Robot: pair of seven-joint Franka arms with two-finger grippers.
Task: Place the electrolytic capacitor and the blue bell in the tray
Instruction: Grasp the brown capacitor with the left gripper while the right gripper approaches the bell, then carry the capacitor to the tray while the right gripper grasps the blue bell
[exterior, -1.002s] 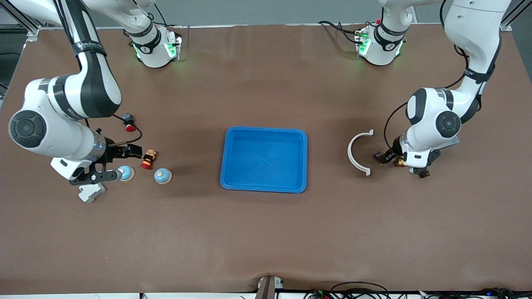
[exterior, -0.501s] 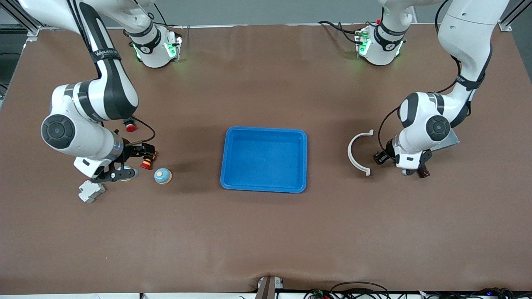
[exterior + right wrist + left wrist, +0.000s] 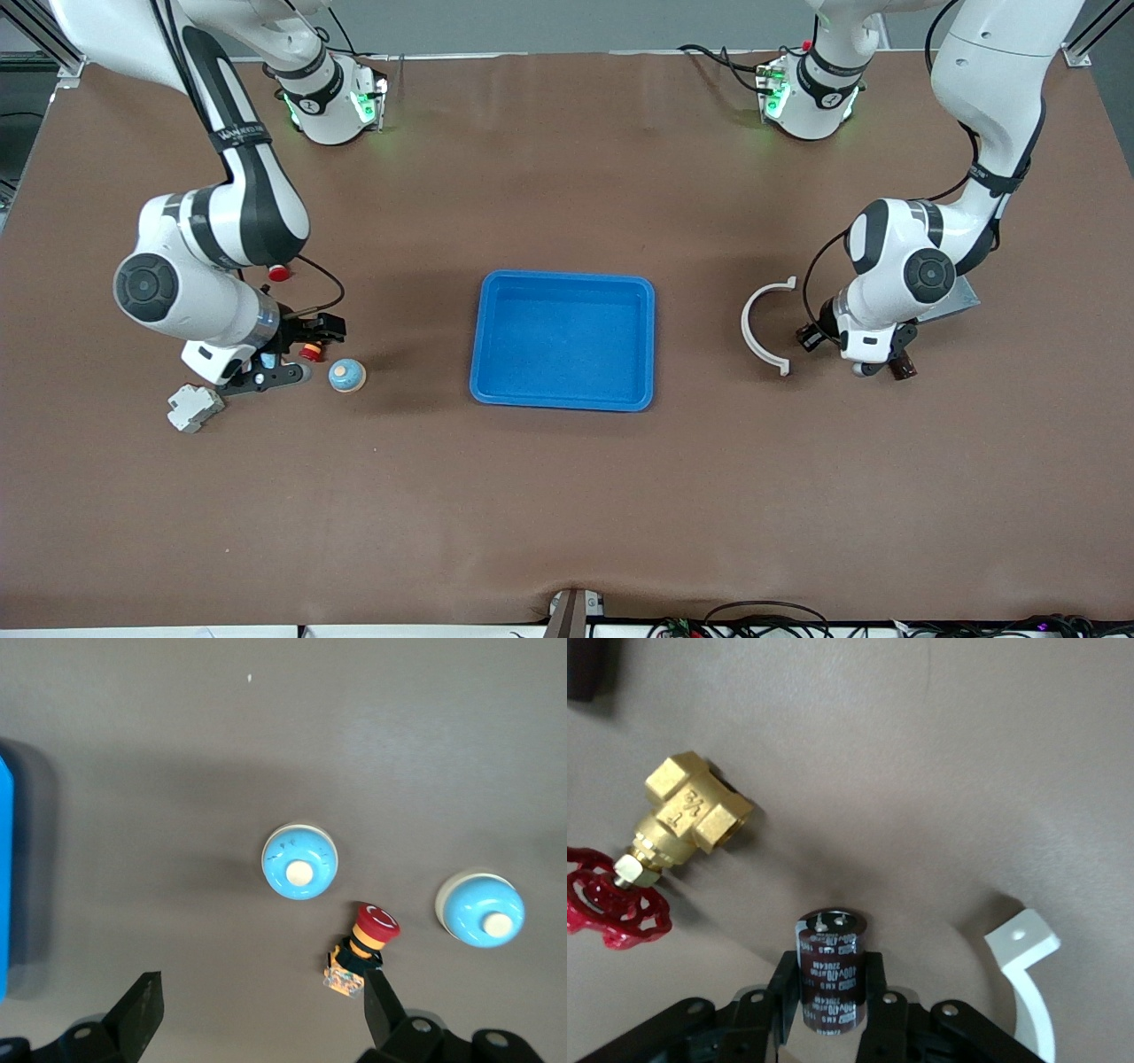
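Observation:
The electrolytic capacitor (image 3: 830, 967), a dark brown cylinder with white print, stands between the fingers of my left gripper (image 3: 830, 979), which is shut on it low over the table toward the left arm's end (image 3: 875, 357). The bright-blue tray (image 3: 564, 341) lies mid-table, its edge in the right wrist view (image 3: 3, 877). One blue bell (image 3: 347, 376) (image 3: 299, 861) sits between the tray and my right gripper (image 3: 297, 352) (image 3: 261, 1001), which hangs open over the table. A second blue bell (image 3: 483, 909) lies by that gripper, mostly hidden under it in the front view.
A red-capped push button (image 3: 365, 943) stands beside one right fingertip. A brass valve with a red handwheel (image 3: 691, 819) and a white curved clip (image 3: 764, 328) (image 3: 1028, 979) lie by the left gripper. A pale grey block (image 3: 193, 408) and another red button (image 3: 279, 273) lie near the right arm.
The left gripper has closed on the capacitor. The right arm has swung toward the tray, its open gripper passing over the second bell to the red button.

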